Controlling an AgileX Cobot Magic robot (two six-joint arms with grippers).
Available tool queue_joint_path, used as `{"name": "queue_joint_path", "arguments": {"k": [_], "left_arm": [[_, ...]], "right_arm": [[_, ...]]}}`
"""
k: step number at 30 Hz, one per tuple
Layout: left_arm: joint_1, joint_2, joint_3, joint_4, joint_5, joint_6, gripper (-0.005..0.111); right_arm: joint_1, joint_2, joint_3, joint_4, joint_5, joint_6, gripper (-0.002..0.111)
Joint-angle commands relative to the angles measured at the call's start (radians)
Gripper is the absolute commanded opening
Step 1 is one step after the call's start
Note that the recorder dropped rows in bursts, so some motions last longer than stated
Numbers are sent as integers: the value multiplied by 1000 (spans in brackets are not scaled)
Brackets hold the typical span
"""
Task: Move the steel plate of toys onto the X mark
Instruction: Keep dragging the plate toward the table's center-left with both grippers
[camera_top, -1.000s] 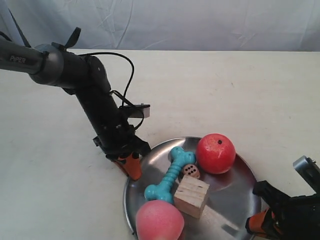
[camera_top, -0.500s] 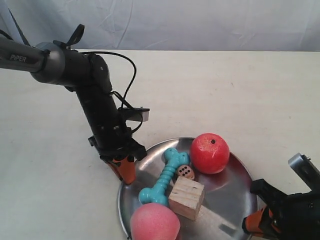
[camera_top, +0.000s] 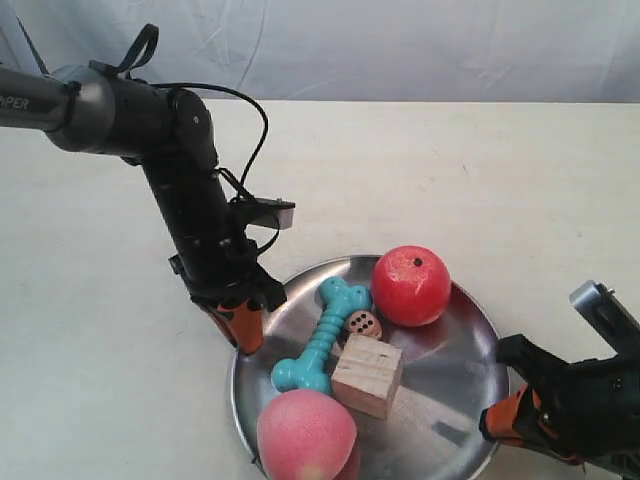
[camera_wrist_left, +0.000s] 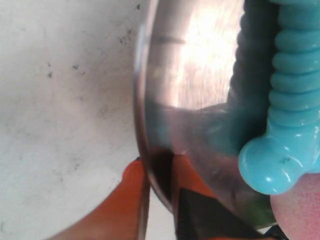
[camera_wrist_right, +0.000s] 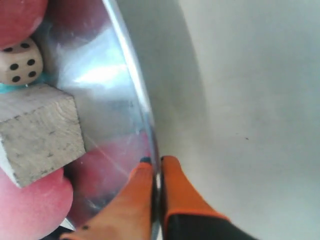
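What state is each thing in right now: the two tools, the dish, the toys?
Left tool, shut on the steel plate's rim.
Right tool, shut on the opposite rim.
Steel plate, gripped by both tools, holding five toys.
Teal bone, lying flat.
Red ball, resting beside the die.
Die, between bone and red ball.
Wooden cube, resting mid-plate.
Pink ball, at the rim.

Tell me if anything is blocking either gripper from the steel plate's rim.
Nothing visible is. The left gripper and the right gripper each have their fingers closed on the rim of the steel plate, one finger inside and one outside, on opposite sides of the plate.
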Motion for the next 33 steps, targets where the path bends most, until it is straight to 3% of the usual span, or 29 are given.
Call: {"name": "queue_joint_path", "arguments": {"k": [1,9,16,22,33], "left_arm": [[-14,-48,-20,69,63,22,0],[-12,-48,-51,121,63,16,0],[75,-48,-84,125,63,5,0],[99,-48,-125,118,63,7,0],[103,-48,-169,223,63,-30,0]], "right_arm": [[-4,6,-83,-53,1,70,-1],[-4,185,-219,-114,32,70,-1],[-4,312,-376,-154,105,51,-1],[2,400,-472,-159,143,51,-1],[183,570,-744,-195,180,113,-1]]}}
